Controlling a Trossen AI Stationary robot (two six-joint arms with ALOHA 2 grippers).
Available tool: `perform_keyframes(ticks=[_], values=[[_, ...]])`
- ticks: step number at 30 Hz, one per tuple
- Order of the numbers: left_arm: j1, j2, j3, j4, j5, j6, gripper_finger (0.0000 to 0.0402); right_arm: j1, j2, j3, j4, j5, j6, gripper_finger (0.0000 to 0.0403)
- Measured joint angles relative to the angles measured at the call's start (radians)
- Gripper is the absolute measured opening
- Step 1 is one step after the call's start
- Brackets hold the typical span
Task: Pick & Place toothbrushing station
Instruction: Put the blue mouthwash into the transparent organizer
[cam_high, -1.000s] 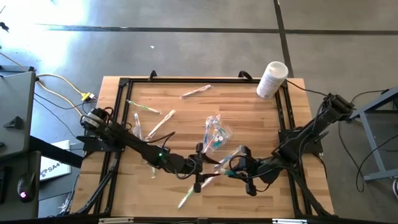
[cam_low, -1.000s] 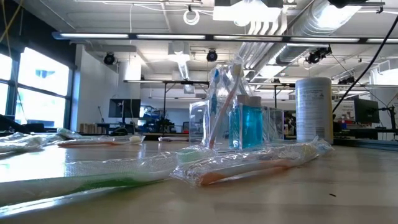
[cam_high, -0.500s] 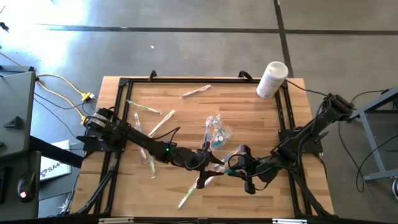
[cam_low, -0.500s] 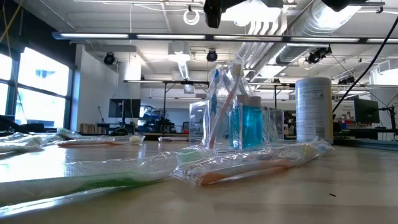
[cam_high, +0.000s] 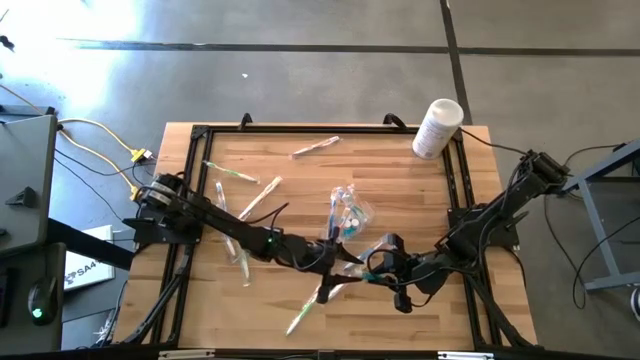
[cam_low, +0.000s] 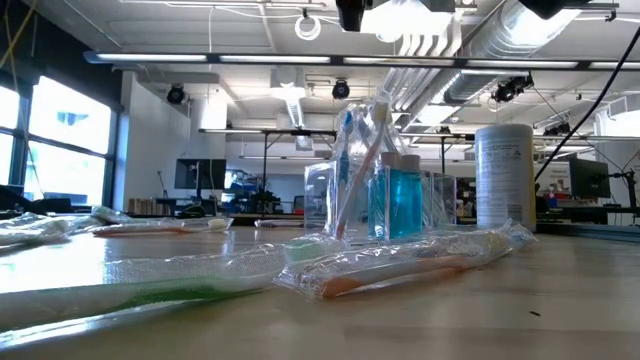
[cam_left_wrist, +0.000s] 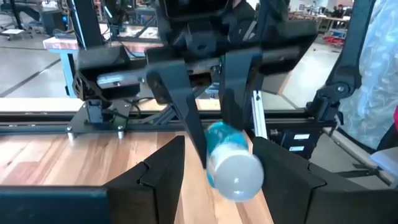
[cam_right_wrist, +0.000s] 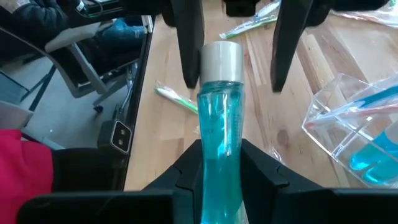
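The right tool (cam_right_wrist: 221, 158) pinches a teal bottle (cam_right_wrist: 219, 106) above the surface (cam_high: 400, 170), while the left tool (cam_left_wrist: 217, 162) stands spread around its capped end, not yet closed. A clear organizer (cam_high: 348, 212) mid-surface already holds a few items; several wrapped toothbrushes (cam_high: 230, 174) lie scattered, so most of the task remains.

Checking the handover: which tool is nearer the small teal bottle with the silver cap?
Right. The right tool is shut on the small teal bottle with the silver cap; the left tool is open, its fingers either side of the cap, not gripping.
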Motion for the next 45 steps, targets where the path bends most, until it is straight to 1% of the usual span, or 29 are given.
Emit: perform_keyframes(ticks=[8,18,21,25,31,33,35,40,43,45], values=[[0.0,0.059,-0.001,0.076,0.002,0.053,0.0182,0.0,0.0,0.0,0.0,0.0,0.0,0.0066],[0.0,0.061,0.0,0.098,0.008,0.061,0.018,0.0,0.0,0.0,-0.004,-0.003,0.0,0.0066],[0.0,0.061,0.0,0.087,0.009,0.061,0.0157,0.0,0.0,0.0,-0.006,-0.003,0.0,0.0066],[-0.002,0.061,0.0,0.087,0.013,0.107,0.0091,0.0,0.0,0.0,-0.006,-0.009,0.007,0.0066],[-0.002,0.061,0.0,0.079,0.01,0.137,0.0087,-0.001,0.0,-0.001,-0.007,-0.012,0.006,0.0071],[-0.002,0.061,0.0,0.079,0.01,0.139,0.0087,-0.001,0.0,-0.001,-0.009,-0.014,0.004,0.0082],[-0.002,0.061,0.0,0.078,0.01,0.14,0.0087,-0.001,0.0,-0.001,-0.009,-0.016,0.003,0.0102],[-0.001,0.061,0.0,0.066,0.005,0.133,0.0087,0.0,-0.002,-0.001,-0.037,-0.033,-0.002,0.0173],[-0.001,0.054,0.0,0.041,-0.004,0.129,0.0087,-0.001,-0.019,-0.001,-0.077,-0.103,-0.001,0.0216],[-0.002,0.043,0.008,0.005,-0.009,0.126,0.0087,-0.006,-0.039,-0.001,-0.094,-0.131,0.042,0.0237]])
